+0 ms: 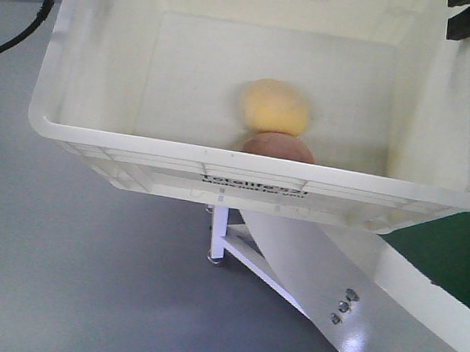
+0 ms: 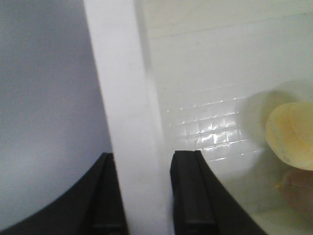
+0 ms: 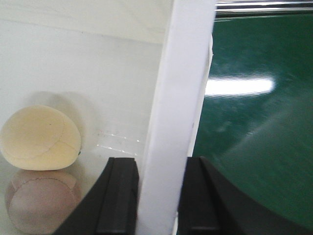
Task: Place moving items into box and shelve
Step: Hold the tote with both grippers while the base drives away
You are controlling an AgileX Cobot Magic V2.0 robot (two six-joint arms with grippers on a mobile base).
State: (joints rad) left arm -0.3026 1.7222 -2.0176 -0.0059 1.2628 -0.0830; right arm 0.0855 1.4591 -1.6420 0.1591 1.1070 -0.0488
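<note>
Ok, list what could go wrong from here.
1. The box hangs above the floor, held only by its side rims. The jaws of the left gripper and right gripper each pinch a thin wall, which might slip.
2. The yellow item and reddish item lie loose against the near wall; a jolt could roll them, shifting the load.

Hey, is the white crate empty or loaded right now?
Loaded: the pale yellow item and the reddish-pink item lie touching inside the crate.

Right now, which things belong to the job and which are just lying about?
Job: white crate, pale yellow ball and reddish-pink ball inside it, left gripper and right gripper on its walls.
Lying about: black cable, white frame beneath, green surface.
</note>
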